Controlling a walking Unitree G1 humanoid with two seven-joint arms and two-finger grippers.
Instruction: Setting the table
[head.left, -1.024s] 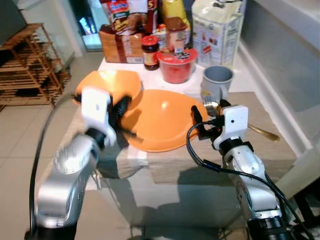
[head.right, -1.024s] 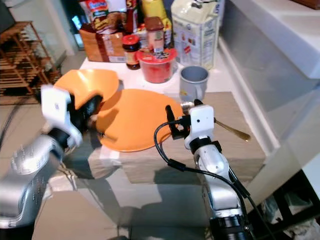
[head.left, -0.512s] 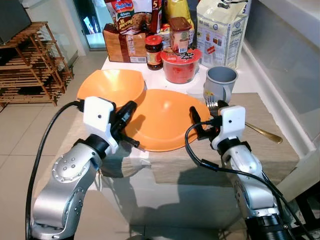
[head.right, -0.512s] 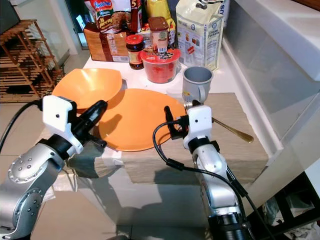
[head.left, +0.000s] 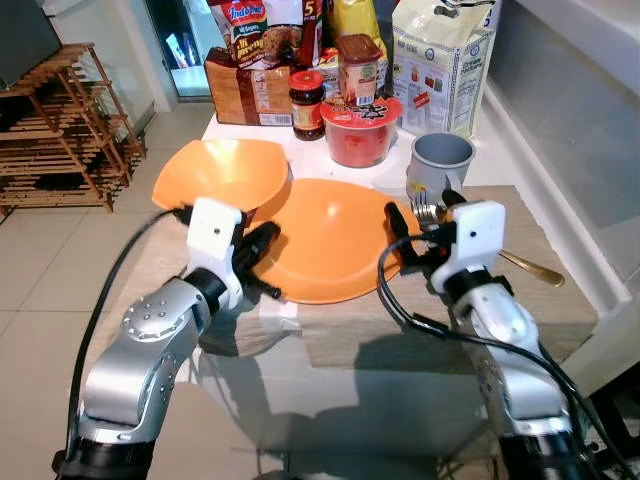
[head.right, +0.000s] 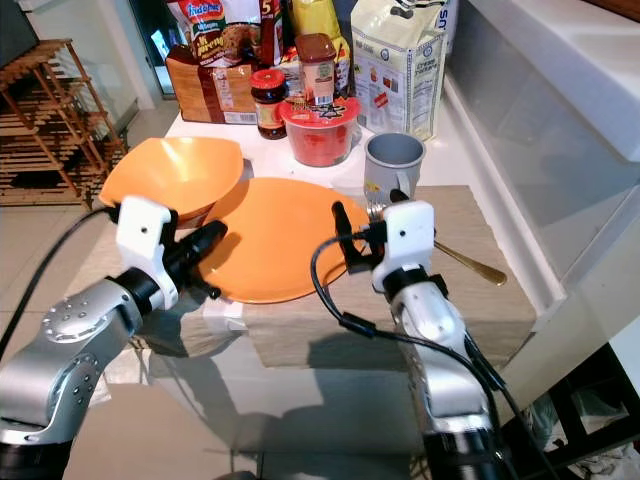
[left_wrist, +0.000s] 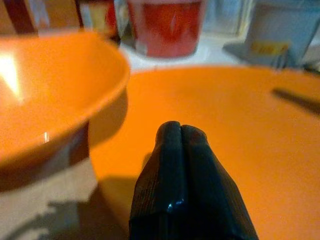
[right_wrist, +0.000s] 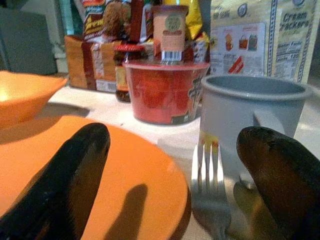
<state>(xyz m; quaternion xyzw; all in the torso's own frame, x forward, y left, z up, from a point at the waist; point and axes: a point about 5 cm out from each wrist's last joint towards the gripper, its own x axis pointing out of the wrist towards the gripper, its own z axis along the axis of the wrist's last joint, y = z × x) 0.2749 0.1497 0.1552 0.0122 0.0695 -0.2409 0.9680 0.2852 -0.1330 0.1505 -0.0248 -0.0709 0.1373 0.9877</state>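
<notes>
A large orange plate (head.left: 330, 235) lies on a beige placemat (head.left: 520, 310), with an orange bowl (head.left: 222, 172) touching its far left rim. A grey mug (head.left: 440, 160) stands behind the plate's right edge. A fork (head.left: 425, 208) with a gold handle (head.left: 530, 268) lies on the mat just right of the plate. My left gripper (head.left: 268, 238) is shut and empty, its tip (left_wrist: 181, 131) low over the plate's near left rim. My right gripper (head.left: 420, 215) is open, one finger over the plate's right edge and the other beyond the fork tines (right_wrist: 210, 175), holding nothing.
Behind the plate stand a red noodle cup (head.left: 357, 128), a dark jar (head.left: 307, 103), snack packets (head.left: 250, 60) and a tall white bag (head.left: 435, 60). A wooden rack (head.left: 60, 130) stands on the floor at the left. A white counter (head.left: 580, 60) runs along the right.
My left gripper has lowered at the plate's near left rim. My right gripper has stayed around the fork's tines. The earliest view also shifted with the camera.
</notes>
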